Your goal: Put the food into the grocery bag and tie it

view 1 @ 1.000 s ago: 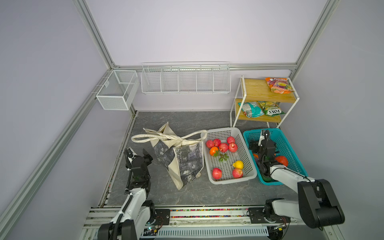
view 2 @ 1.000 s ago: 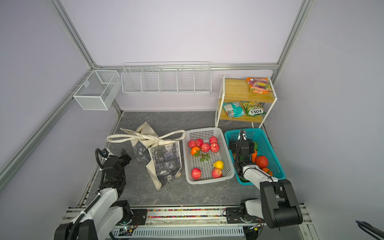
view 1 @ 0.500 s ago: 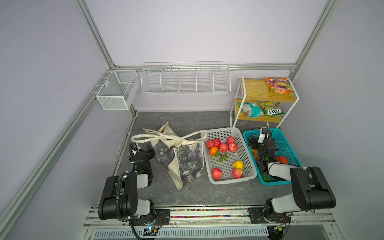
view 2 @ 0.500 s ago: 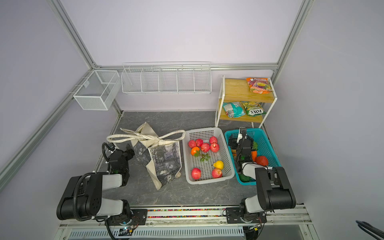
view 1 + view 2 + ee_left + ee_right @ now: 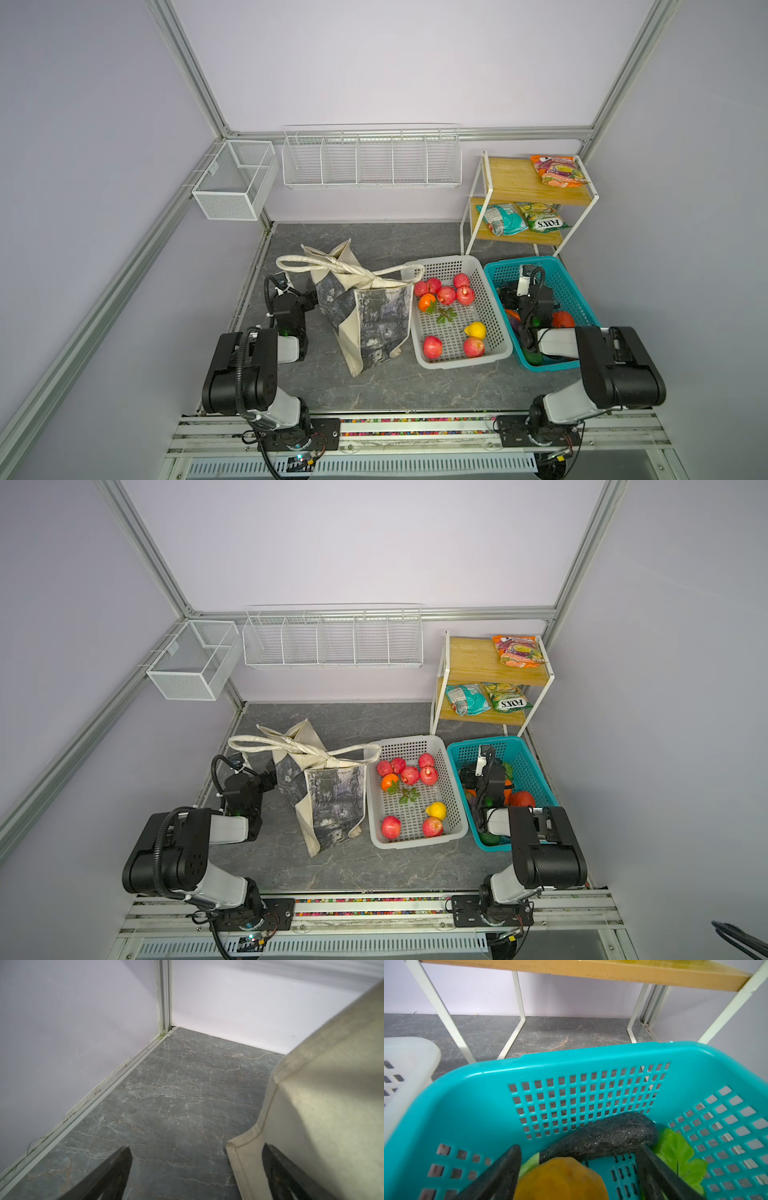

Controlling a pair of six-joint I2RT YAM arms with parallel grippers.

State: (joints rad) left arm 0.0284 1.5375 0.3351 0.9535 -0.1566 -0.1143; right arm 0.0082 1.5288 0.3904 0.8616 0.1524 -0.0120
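Standing near the grocery bag, I saw it slumped on the table, handles loose across its mouth. At the bag's left side the left gripper waited with jaws wide apart. Right of the bag, in the teal basket, the right gripper straddled an orange-brown piece, jaws apart, not clamped. The piece seemed light, stiff and smooth, best gripped across its middle. The canvas looked floppy, best held by the hem.

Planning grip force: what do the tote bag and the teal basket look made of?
The tote bag looks like cream canvas: matte, stitched hems, slumped folds. The teal basket seems rigid moulded plastic: glossy highlights, gridded holes.
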